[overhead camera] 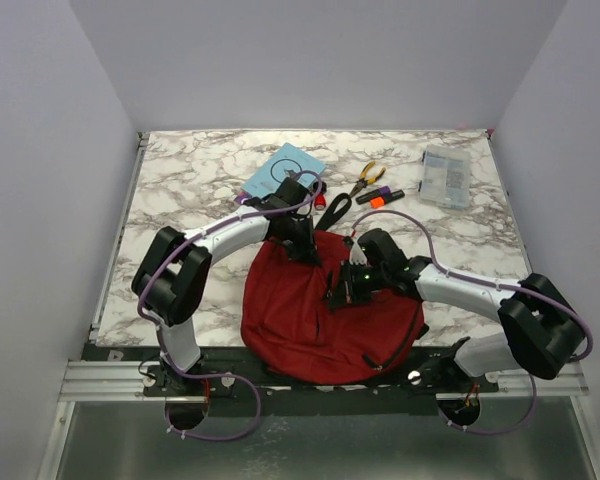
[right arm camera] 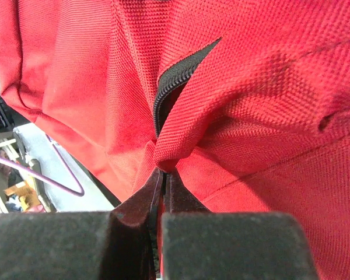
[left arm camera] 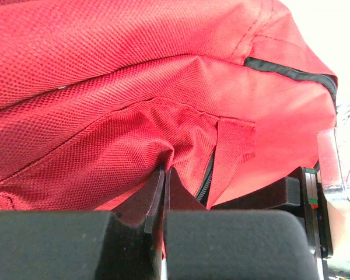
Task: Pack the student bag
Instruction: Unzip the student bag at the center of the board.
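Observation:
The dark red student bag (overhead camera: pixel 310 310) lies at the near middle of the marble table. My left gripper (overhead camera: pixel 300 243) is at its far edge, shut on a fold of red fabric (left arm camera: pixel 163 153) beside a black zipper (left arm camera: pixel 205 184). My right gripper (overhead camera: pixel 342 290) is over the bag's middle, shut on a bunched fold of red fabric (right arm camera: pixel 172 154) just below an open black zipper (right arm camera: pixel 172 90). A light blue book (overhead camera: pixel 283 170) lies behind the bag, partly hidden by my left arm.
Yellow-handled pliers (overhead camera: pixel 366 177), an orange marker (overhead camera: pixel 380 198), a red-tipped item (overhead camera: pixel 323 200) and a clear plastic case (overhead camera: pixel 446 176) lie at the back of the table. Grey walls enclose the sides and back.

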